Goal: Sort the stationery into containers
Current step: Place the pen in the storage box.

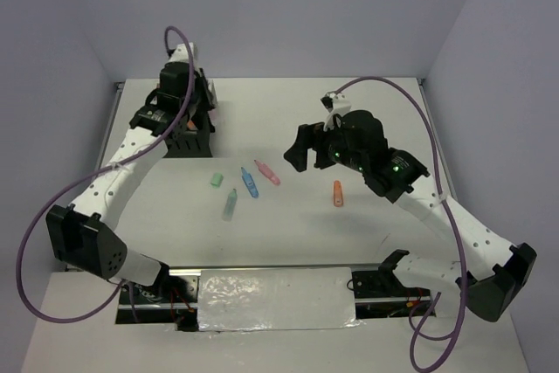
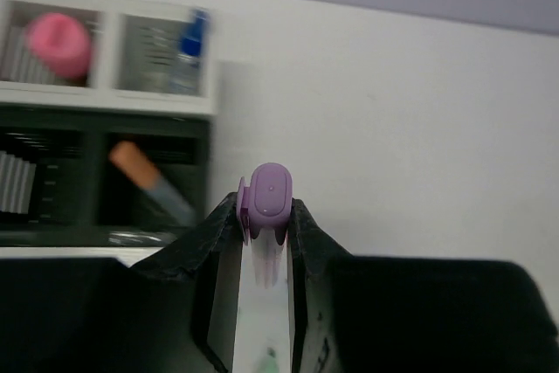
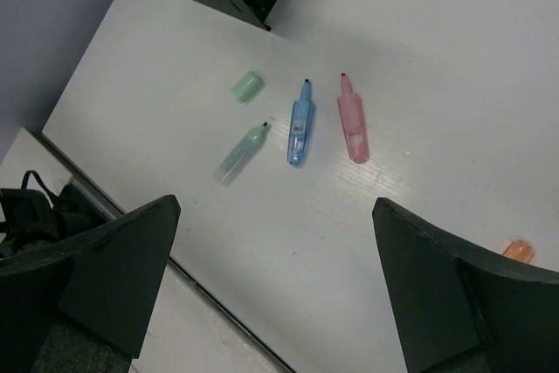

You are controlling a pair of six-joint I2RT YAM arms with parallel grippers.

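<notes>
We see a white surface [image 1: 349, 233] with a matte finish, boxed in by three pale lavender walls: a back wall [image 1: 288, 6], a left wall [image 1: 44, 58] and a right wall [image 1: 515, 58]. At the near edge of the surface lies a crinkled, shiny whitish sheet [image 1: 275, 299], set over a black strip [image 1: 371, 293] that runs along that edge. In the right wrist view we see the same surface [image 3: 437, 58] meeting a wall [image 3: 44, 6] at the upper left.
</notes>
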